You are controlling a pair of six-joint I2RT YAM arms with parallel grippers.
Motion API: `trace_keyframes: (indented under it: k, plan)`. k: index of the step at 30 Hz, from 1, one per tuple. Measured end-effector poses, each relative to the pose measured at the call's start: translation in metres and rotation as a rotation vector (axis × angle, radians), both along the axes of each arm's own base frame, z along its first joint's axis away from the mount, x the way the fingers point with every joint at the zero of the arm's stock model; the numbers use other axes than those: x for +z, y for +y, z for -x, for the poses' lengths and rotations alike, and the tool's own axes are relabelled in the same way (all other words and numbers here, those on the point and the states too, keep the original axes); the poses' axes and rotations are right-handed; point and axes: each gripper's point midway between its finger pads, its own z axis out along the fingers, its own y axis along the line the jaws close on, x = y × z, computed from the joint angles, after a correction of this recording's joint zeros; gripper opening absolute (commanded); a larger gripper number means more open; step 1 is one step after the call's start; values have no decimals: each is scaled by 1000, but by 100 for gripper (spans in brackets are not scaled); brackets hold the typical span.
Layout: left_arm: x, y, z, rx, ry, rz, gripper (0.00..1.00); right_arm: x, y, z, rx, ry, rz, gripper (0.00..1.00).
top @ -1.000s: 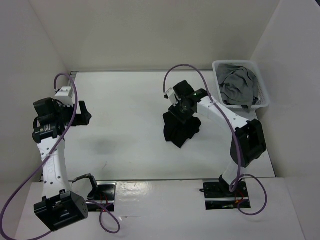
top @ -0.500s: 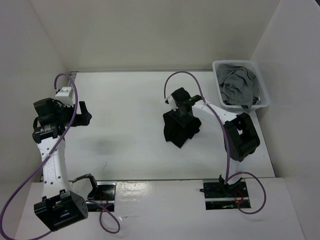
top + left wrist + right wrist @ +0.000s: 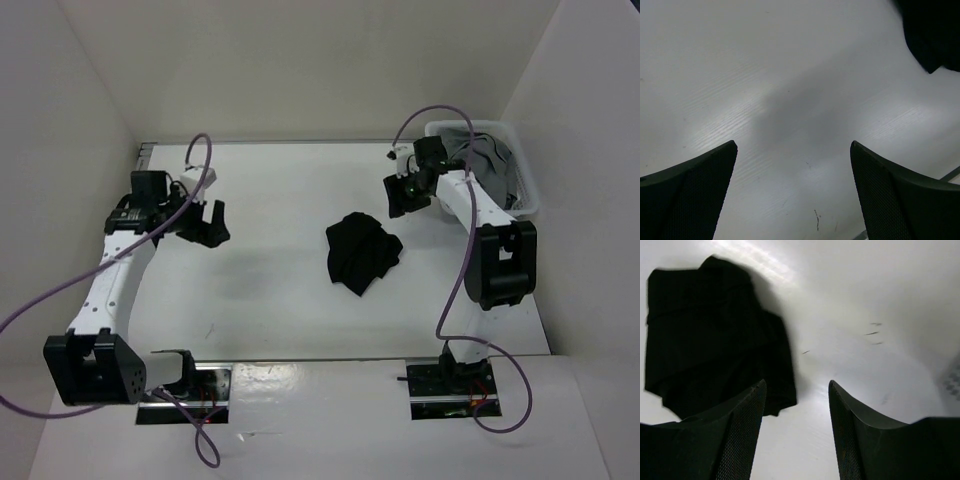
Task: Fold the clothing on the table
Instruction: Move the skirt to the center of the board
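Note:
The clothing (image 3: pixel 360 252) is a black crumpled heap lying right of the table's (image 3: pixel 270 300) middle. My right gripper (image 3: pixel 398 198) hangs open above the table, to the right of and beyond the heap, apart from it. In the right wrist view the clothing (image 3: pixel 715 335) lies ahead to the left, and its near corner and bare table show between the right gripper's (image 3: pixel 797 385) fingers. My left gripper (image 3: pixel 208 225) is wide open over the table's left part, well left of the heap. In the left wrist view the left gripper (image 3: pixel 793 146) holds nothing, and an edge of the clothing (image 3: pixel 935 30) shows at the top right.
A white plastic basket (image 3: pixel 533 203) holding a grey garment (image 3: pixel 480 165) stands at the table's far right corner, just behind the right arm. White walls close in the table on the left, back and right. A metal rail runs along the near edge.
My right gripper has left the black heap and drawn back to the right, toward the basket. My left arm has swung forward and to the right. The heap lies where it was.

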Motion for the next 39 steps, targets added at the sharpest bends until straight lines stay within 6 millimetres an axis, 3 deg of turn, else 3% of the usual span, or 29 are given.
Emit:
trace_keyframes:
  k: [4,10,13,21,26,32,39]
  plan:
    - [-9,-26,-7,-102,34,-14,100,-13,27,25,87,77,-56,59]
    - [-28,-23,3,-95,85,-17,100,-14,56,42,176,122,-129,59]
    - [-25,-12,17,-53,63,-25,100,-25,59,43,184,153,-140,59]
    - [16,30,33,116,-112,-65,100,-75,58,43,173,280,-122,57]
    - [19,51,35,211,-120,-67,100,-69,60,26,173,245,-126,57]
    - [16,58,37,239,-115,-67,100,-49,54,3,156,180,-157,57]
    - [15,60,36,245,-114,-67,100,-72,48,3,138,240,-193,54]
